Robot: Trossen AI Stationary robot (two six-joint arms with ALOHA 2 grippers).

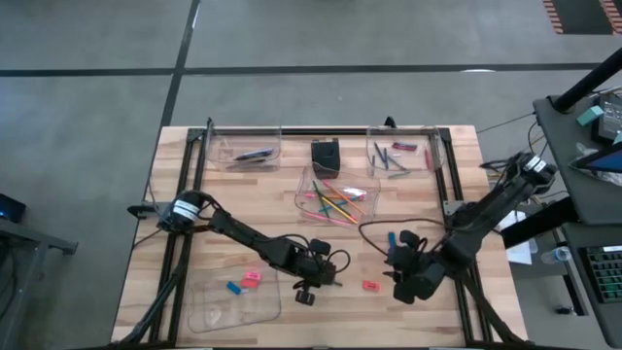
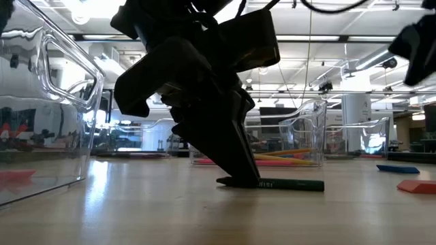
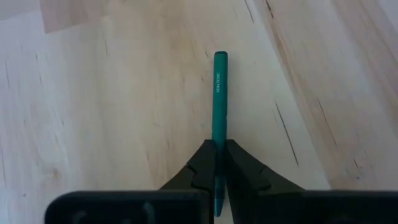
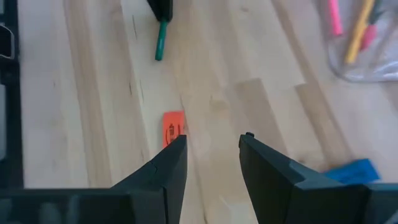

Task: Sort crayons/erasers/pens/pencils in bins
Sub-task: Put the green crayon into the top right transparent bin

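The left gripper (image 3: 216, 163) is down on the table (image 1: 428, 311), its fingers (image 3: 200, 163) pinched tight on a green crayon (image 3: 219, 106) that lies flat on the wood. This spot is just right of the near-left bin (image 1: 233, 299), which holds a blue eraser (image 1: 233, 288) and a pink eraser (image 1: 252, 278).

The right gripper (image 4: 211, 144) hangs further right of that bin, fingers partly apart and empty, above an orange eraser (image 4: 173, 129). A blue eraser (image 4: 352, 170) lies near it.

Beyond the near-left bin, the middle bin (image 1: 309, 183) holds coloured pencils (image 1: 337, 202).
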